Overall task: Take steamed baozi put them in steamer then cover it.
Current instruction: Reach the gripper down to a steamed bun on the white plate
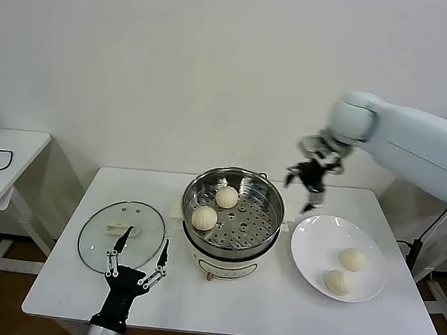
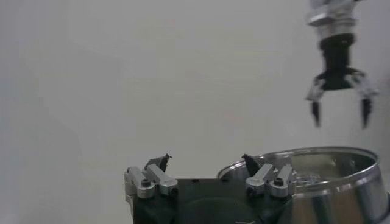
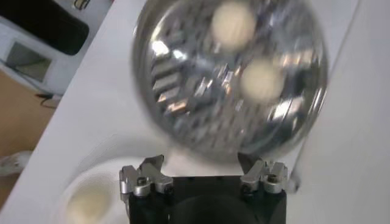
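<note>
The shiny steel steamer (image 1: 269, 223) stands mid-table on its white pot base and holds two cream-white baozi (image 1: 226, 196) (image 1: 204, 217). Two more baozi (image 1: 352, 259) (image 1: 338, 282) lie on the white plate (image 1: 310, 251) to its right. My right gripper (image 1: 308, 181) is open and empty in the air between the steamer's right rim and the plate. Its wrist view shows the steamer (image 3: 183, 91) with both buns (image 3: 233, 24) (image 3: 262, 80) and one plate bun (image 3: 88, 204). My left gripper (image 1: 137, 260) is open and empty at the table's front left, beside the glass lid (image 1: 90, 238).
The glass lid with its white handle (image 1: 119, 226) lies flat on the table left of the steamer. A small white side table (image 1: 19, 156) with a black cable stands at far left. The left wrist view shows the steamer rim (image 2: 341, 182) and the right gripper (image 2: 340, 97) beyond.
</note>
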`<act>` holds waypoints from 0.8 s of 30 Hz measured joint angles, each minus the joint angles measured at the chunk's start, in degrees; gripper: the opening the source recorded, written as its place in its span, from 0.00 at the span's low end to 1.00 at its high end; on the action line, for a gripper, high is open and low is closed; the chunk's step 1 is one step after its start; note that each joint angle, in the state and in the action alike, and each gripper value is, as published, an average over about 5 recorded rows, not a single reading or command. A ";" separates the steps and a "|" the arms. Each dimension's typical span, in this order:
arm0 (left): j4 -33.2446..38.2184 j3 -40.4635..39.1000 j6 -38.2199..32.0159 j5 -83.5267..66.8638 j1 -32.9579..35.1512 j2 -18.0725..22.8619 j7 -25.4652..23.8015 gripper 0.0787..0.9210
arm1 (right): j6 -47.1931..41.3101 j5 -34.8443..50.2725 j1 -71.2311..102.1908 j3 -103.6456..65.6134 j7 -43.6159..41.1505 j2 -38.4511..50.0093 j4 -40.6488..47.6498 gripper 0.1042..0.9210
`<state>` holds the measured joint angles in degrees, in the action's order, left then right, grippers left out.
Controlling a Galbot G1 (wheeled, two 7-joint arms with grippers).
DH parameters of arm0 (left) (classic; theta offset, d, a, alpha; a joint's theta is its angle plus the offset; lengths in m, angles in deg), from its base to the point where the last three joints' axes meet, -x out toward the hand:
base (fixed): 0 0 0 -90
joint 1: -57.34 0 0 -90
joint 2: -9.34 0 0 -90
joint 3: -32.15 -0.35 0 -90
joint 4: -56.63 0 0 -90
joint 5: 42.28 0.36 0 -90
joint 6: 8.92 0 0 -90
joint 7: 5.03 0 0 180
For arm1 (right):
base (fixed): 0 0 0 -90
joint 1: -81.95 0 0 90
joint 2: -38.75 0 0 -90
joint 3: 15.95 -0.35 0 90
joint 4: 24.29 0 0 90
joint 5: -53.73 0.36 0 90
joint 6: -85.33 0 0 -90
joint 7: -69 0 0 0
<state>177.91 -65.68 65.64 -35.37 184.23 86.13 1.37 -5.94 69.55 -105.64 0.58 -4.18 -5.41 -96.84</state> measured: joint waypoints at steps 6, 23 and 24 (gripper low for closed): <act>-0.18 -0.25 0.02 0.40 0.44 0.27 -0.09 0.88 | 3.73 -4.96 7.80 -4.15 -1.15 6.29 2.50 0.88; -0.97 -0.18 0.02 1.02 0.92 0.45 -0.12 0.88 | 6.64 -10.55 26.63 -13.72 -1.58 8.70 8.01 0.88; -1.03 -0.17 0.02 1.02 0.91 0.45 -0.12 0.88 | 6.65 -10.65 27.16 -13.94 -1.45 8.53 8.24 0.88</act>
<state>176.88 -65.85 65.66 -34.35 185.14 86.58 1.24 0.71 58.91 -78.48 -13.36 -5.63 3.13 -88.60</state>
